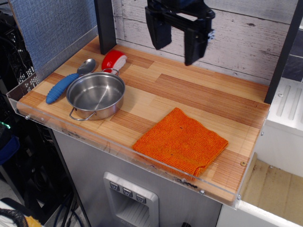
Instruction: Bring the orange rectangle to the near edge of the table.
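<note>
A whitewashed plank wall (pixel 246 42) ran behind a light wooden table (pixel 189 94) made of striped planks, edged with a clear acrylic rim (pixel 118 146) and resting on a grey metal base (pixel 142 189). A dark upright post (pixel 105 23) stood at the back left, and a blue-grey fabric panel (pixel 47 28) closed off the left side.

The orange rectangle (pixel 181 142), a folded knitted cloth, lay flat at the front right of the table. Its front corner sat right against the acrylic rim at the near edge, and it was turned so its corners pointed roughly front, back, left and right.

On the left half of the table stood a round steel pot (pixel 95 94), empty, with small wire handles. Just behind it to the left lay a spoon with a blue handle (pixel 66 84), its metal bowl pointing toward the wall. A red-and-white rounded object (pixel 114 61) sat just behind the pot, near the dark post.

The dark gripper (pixel 176 47) hung high above the back of the table, in front of the wall, well apart from the cloth. Its two fingers were spread wide with clear space between them, and they held nothing.
</note>
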Motion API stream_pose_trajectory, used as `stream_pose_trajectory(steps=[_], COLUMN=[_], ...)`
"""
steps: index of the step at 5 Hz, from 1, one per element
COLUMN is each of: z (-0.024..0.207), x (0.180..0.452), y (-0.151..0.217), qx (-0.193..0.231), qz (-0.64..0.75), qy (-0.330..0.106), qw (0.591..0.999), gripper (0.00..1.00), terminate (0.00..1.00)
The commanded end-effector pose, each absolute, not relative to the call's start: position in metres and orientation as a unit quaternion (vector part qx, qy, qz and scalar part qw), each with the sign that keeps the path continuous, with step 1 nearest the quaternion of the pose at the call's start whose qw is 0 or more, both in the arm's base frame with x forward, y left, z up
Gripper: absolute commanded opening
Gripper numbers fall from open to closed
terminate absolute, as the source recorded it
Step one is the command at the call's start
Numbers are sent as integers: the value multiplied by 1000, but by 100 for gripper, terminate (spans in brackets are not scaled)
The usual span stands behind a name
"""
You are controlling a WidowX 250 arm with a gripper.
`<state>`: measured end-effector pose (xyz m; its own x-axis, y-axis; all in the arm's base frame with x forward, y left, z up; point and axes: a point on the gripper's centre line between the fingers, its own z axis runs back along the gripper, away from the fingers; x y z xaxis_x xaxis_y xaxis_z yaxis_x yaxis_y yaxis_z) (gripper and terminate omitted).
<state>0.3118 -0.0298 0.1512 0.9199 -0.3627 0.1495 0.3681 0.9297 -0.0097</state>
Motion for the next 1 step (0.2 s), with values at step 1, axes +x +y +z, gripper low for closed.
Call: stream_pose_trajectory(steps=[1], z=[162], x=[312], y=[-28], qx=[-16], qz=[-191], qy=[-90], qw=[977], gripper=[100], terminate=[100])
